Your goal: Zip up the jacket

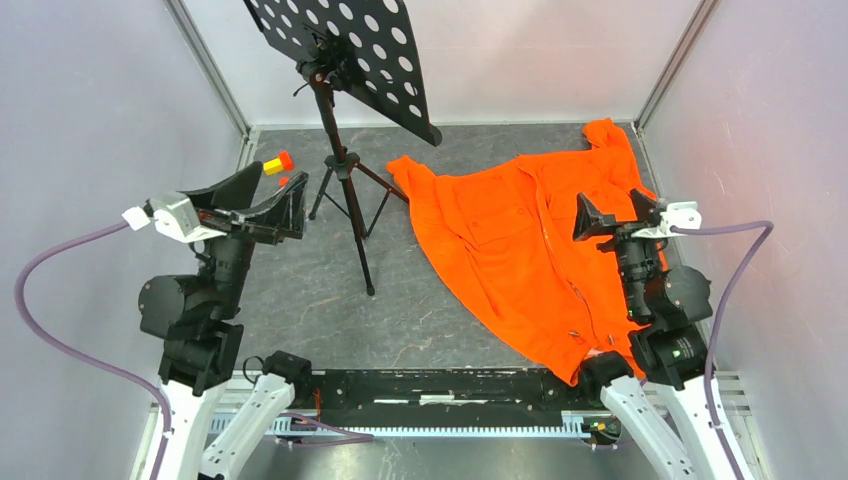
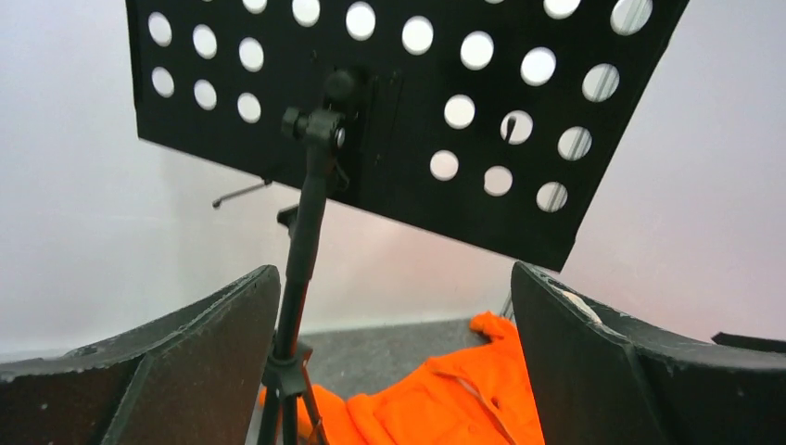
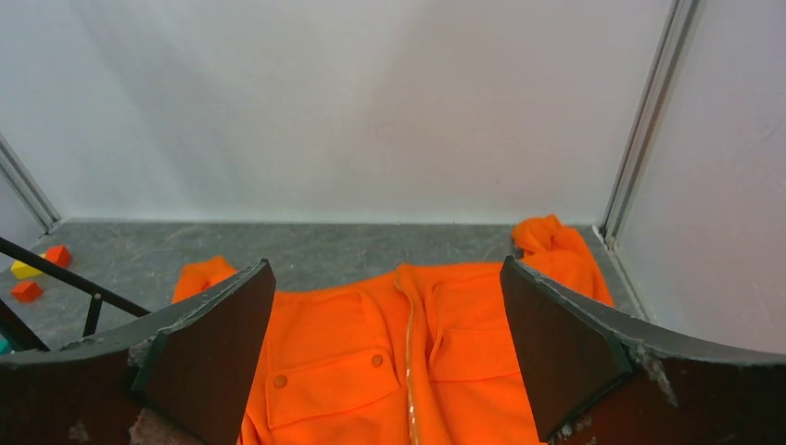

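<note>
A large bright orange long-sleeved fabric jacket (image 1: 500,240) is spread front-up on the right half of the dark grey speckled worktop (image 1: 300,310). Its collar lies at the middle of its far edge and its hem reaches the near edge, beside the right arm's base. A long light-coloured front zipper (image 3: 409,371) is seen running down the middle between the chest pockets. The slider cannot be made out, so how far the zipper is closed cannot be told. The left arm's fingers (image 1: 240,185) are spread wide and hold nothing. They are raised on the left, well apart from the jacket, and pointed toward a black perforated music stand on a tripod (image 1: 345,50). The right arm's fingers (image 1: 588,216) are likewise spread wide and empty, and hover above the jacket's right side without touching it. Small red and yellow blocks (image 1: 277,162) lie at the far left. The task is judged to be at its start: no part of the jacket is gripped. Finding the slider, steadying the hem and drawing the slider toward the collar are all left to do.
</note>
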You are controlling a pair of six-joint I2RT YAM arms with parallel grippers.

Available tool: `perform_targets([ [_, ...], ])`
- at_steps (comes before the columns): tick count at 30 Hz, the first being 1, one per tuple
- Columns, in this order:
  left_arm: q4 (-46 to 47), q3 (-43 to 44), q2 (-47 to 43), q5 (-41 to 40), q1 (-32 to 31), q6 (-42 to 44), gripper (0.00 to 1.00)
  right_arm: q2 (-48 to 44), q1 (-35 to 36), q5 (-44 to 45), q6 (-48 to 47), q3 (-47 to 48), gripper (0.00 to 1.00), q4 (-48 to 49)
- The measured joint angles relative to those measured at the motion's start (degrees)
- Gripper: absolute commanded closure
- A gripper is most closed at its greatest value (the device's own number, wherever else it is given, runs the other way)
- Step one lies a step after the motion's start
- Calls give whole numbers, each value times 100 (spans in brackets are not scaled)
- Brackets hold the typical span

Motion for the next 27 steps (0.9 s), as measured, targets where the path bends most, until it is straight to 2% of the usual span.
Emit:
perform_targets([
  [9, -431, -435, 48, 651, 0, -420, 0, 802, 0, -70, 280, -153, 1, -457],
  [18, -339, -1370, 734, 2323, -92, -789, 0, 2061, 0, -555, 673, -549, 1, -645],
  [20, -236, -1703, 870, 2417, -393, -824, 1, 2341, -20, -660, 719, -686, 1, -599],
  [25, -33, -2144, 1340, 2096, -1810, -802, 2, 3112, -544, -1414, 1119, -909, 18, -35],
  [27, 144, -2216, 1578, 1893, -2321, -774, 4, 3532, -868, -1768, 1351, -944, 20, 323],
])
